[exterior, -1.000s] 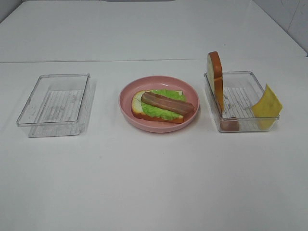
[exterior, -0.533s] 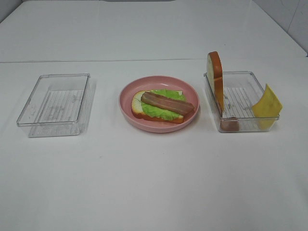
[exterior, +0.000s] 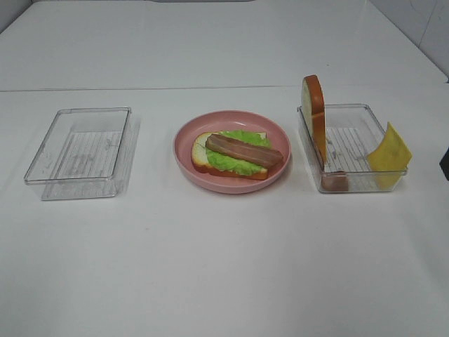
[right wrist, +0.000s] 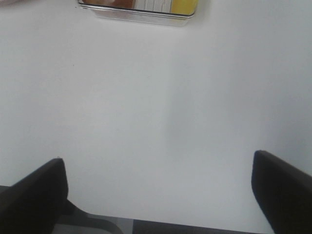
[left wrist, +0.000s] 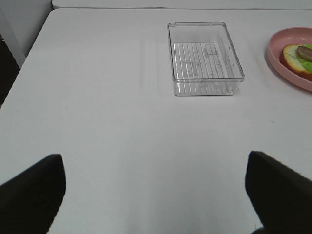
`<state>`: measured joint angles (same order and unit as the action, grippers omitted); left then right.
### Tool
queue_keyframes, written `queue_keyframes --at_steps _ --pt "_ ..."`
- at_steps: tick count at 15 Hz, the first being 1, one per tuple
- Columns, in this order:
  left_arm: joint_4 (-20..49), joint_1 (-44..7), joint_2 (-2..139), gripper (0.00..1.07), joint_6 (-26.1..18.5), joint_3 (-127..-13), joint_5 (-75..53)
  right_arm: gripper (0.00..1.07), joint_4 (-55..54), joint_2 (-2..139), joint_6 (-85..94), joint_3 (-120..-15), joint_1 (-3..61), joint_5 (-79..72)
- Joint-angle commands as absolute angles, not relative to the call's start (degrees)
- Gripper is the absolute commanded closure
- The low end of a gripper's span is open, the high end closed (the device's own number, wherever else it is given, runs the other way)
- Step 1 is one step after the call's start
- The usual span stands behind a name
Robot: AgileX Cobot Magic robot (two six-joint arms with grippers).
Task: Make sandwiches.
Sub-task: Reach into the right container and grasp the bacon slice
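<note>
The open sandwich sits on the round pink plate [exterior: 184, 137]: a bread slice [exterior: 200, 156], green lettuce [exterior: 235, 163] and a brown bacon strip [exterior: 243, 150] on top. The second bread slice [exterior: 314, 111] stands on edge in the right clear tray [exterior: 365, 112]. A yellow cheese square [exterior: 389, 149] leans on the tray's right wall, and a brown piece [exterior: 335, 181] lies in its near corner. My left gripper [left wrist: 153, 161] is open and empty over bare table. My right gripper [right wrist: 158, 161] is open and empty, short of the right tray [right wrist: 141, 12].
A clear tray with nothing in it [exterior: 81, 151] stands left of the plate and also shows in the left wrist view [left wrist: 204, 58]. A dark bit of the right arm [exterior: 445, 163] shows at the right edge. The table top is white.
A dark bit of the right arm has come into the exterior view at the right edge. The food and trays have not moved.
</note>
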<state>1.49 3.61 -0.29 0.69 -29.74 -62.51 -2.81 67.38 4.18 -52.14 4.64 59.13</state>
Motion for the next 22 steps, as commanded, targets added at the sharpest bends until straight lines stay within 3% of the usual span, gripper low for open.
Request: queue_keyframes --at_steps 1,9,16,22 --pt "2.06 3.61 -1.26 0.15 0.57 -29.68 -61.48 0.08 -4.13 72.02 4.58 -55.69 4.47 61.42" --pt "2.06 3.61 -1.26 0.15 0.57 -29.68 -61.48 0.08 3.9 90.87 -7.91 -70.65 22.06 62.45" --pt "2.06 3.61 -1.26 0.15 0.57 -29.68 -61.48 0.08 5.44 102.67 -15.41 -81.65 23.78 57.12" --pt "2.06 3.61 -1.26 0.15 0.57 -29.68 -61.48 0.08 6.99 108.92 -17.07 -82.33 23.66 52.48"
